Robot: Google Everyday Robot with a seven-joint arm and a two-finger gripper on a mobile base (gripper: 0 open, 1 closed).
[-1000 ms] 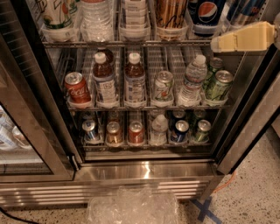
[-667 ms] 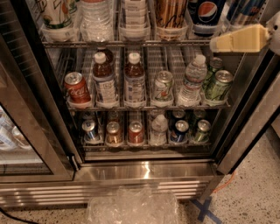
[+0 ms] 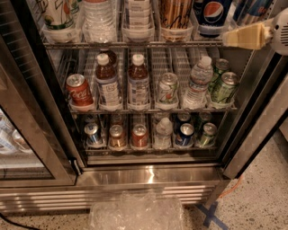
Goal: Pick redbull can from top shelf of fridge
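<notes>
The fridge (image 3: 148,176) stands open in the camera view, with several wire racks of drinks. The top shelf (image 3: 135,45) runs across the upper edge and carries clear plastic cup holders. The redbull can (image 3: 250,11), silver with blue diagonal panels, stands at the shelf's far right and is cut off by the frame's top. A dark-blue Pepsi can (image 3: 211,13) stands just left of it. My gripper (image 3: 246,36), cream-coloured on a grey body, hangs at the upper right, just below and in front of the redbull can, level with the shelf's front edge.
The middle rack holds a red Coke can (image 3: 80,92), two tea bottles (image 3: 138,83), a water bottle (image 3: 197,85) and green cans (image 3: 223,87). The lowest rack holds several small cans. The glass door (image 3: 27,134) stands shut at left. Crumpled clear plastic (image 3: 135,213) lies on the floor.
My gripper has edged slightly to the left and up, staying beside the right end of the top shelf. Nothing in the fridge has moved.
</notes>
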